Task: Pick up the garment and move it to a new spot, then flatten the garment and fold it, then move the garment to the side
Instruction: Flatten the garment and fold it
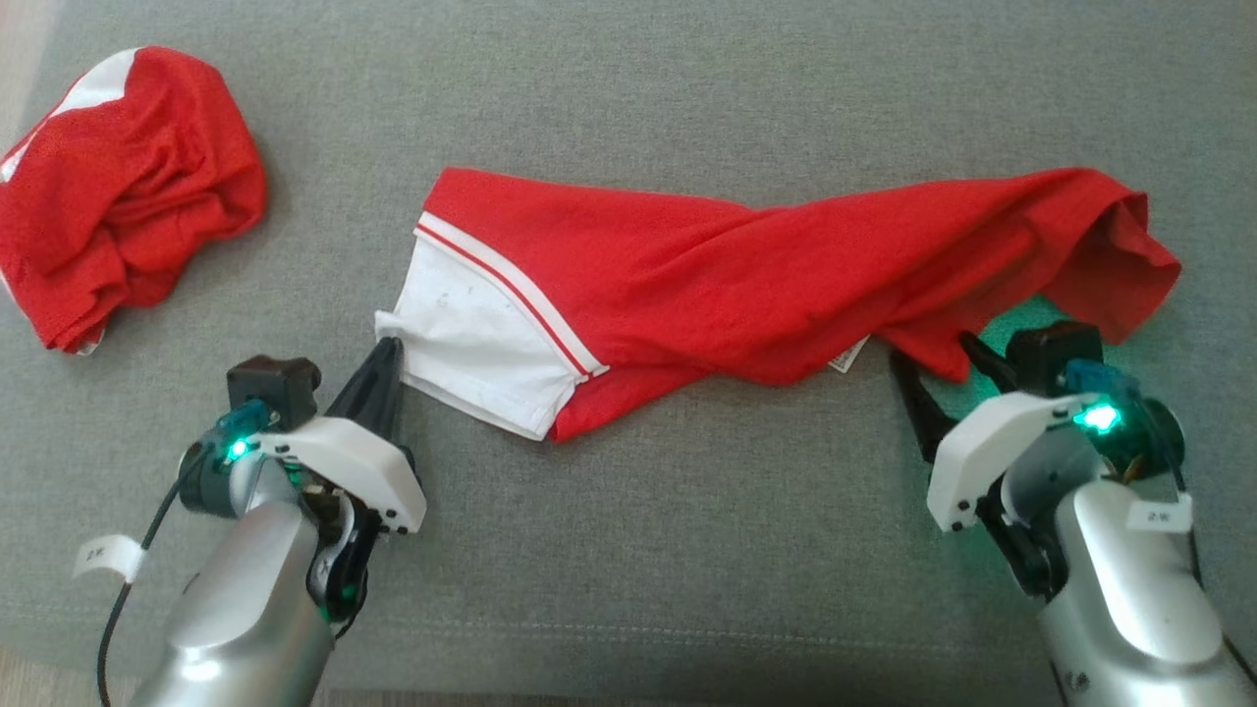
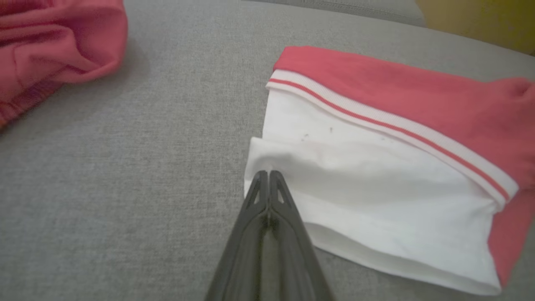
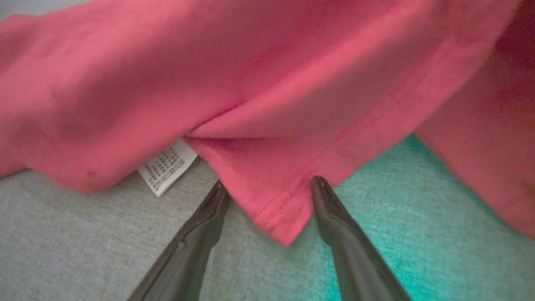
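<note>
- Nearest you, the left gripper (image 1: 390, 346) has its two fingers pressed together. The corner of the white panel (image 1: 471, 339) looks pinched at their tips; the left wrist view shows the cloth bunching there.
- The right gripper (image 1: 933, 352) stands spread wide and holds nothing. Its fingers straddle the red hem corner (image 3: 280, 217), one tip on each side, low by the surface.
- The garment (image 1: 746, 280) lies in the middle of the grey cloth surface (image 1: 628, 550), stretched left to right as a twisted, rumpled strip. Its white panel is at the robot's left and its open red end at the right.
- A care label (image 3: 167, 167) peeks out from under the lower edge, just beside the right gripper's inner finger.
- I judge that you are in the grasping part of the job, with one end taken and the other not yet. Whether this serves the lift-and-move or the flattening I cannot tell. No fold has been made.
- The next move calls for the right fingers to close on that hem corner, catching the cloth and not the surface. Then both arms should rise and draw apart together, so the twist comes out.
- By count: two grippers of two fingers each, one care label and two red garments.
- The second red garment (image 1: 128, 196) is crumpled at the far left, well apart from the first.
</note>
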`<state>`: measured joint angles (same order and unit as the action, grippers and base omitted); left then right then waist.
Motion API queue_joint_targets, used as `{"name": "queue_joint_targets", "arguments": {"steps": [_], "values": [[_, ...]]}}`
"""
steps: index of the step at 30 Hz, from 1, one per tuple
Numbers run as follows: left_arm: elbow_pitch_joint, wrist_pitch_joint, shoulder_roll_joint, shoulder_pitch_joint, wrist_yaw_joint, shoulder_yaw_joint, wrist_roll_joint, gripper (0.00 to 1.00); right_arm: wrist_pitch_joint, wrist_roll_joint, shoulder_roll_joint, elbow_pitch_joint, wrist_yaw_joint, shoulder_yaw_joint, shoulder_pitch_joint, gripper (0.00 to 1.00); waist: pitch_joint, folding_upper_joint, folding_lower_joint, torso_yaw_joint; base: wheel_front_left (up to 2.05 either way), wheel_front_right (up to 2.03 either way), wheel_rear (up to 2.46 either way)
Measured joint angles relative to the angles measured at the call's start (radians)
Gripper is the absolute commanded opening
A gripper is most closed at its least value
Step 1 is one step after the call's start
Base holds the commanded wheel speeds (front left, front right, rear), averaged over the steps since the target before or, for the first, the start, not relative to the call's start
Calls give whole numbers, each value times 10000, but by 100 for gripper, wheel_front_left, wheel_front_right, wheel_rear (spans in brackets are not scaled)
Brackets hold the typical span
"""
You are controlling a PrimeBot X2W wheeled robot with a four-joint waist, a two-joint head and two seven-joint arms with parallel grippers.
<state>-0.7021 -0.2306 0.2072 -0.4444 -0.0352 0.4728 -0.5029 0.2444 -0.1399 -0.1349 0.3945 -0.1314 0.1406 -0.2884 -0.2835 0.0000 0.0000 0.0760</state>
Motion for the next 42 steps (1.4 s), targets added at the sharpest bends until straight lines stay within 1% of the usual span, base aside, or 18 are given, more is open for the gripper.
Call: {"name": "queue_joint_targets", "arguments": {"steps": [1,4,6,8,12,17,20,23,28,33,36,42], "values": [[56,0,8,0,2,-6,0,0,29,25,-4,79,0,-2,-89,0,-7,0,0,-6,0,0,0],[433,-94,48,2,17,-50,0,0,-12,36,-17,121,0,-38,-191,0,13,0,0,-36,0,0,0],[823,-100,113,11,105,-167,2,0,-303,10,-40,58,0,-100,-165,0,76,0,0,-68,0,0,0],[1392,-127,232,34,215,-364,84,0,-617,4,-40,-261,0,-186,-79,0,189,0,0,-106,0,0,0],[3089,-188,579,162,543,-807,385,0,-1034,-4,-65,-1386,0,-481,15,0,528,0,0,-192,0,0,0],[5382,-192,963,356,878,-1277,775,0,-1210,-102,-173,-2941,0,-911,348,0,1079,0,0,-307,0,0,0],[6468,-190,1220,339,1101,-1499,894,0,-1216,-100,-282,-3883,0,-1218,384,0,1446,0,0,-365,0,0,0],[7348,-54,1463,150,1202,-1630,1007,0,-1114,-90,-393,-4788,0,-1490,377,0,1824,0,0,-401,0,0,0],[8355,585,1664,-770,1233,-1615,1233,0,-802,-82,-485,-6113,0,-1877,331,0,2463,0,0,-440,0,0,0],[9060,1221,1708,-1633,1227,-1503,1340,0,-531,-84,-610,-7043,0,-2393,279,0,3010,0,0,-483,0,0,0],[9265,1522,1710,-1996,1216,-1360,1363,0,-393,-102,-639,-7313,0,-2681,80,0,3200,0,0,-520,0,0,0],[9356,1778,1693,-2264,1216,-1260,1392,0,-236,-395,-688,-7313,0,-2899,-188,0,3314,0,0,-568,0,0,0]]}}
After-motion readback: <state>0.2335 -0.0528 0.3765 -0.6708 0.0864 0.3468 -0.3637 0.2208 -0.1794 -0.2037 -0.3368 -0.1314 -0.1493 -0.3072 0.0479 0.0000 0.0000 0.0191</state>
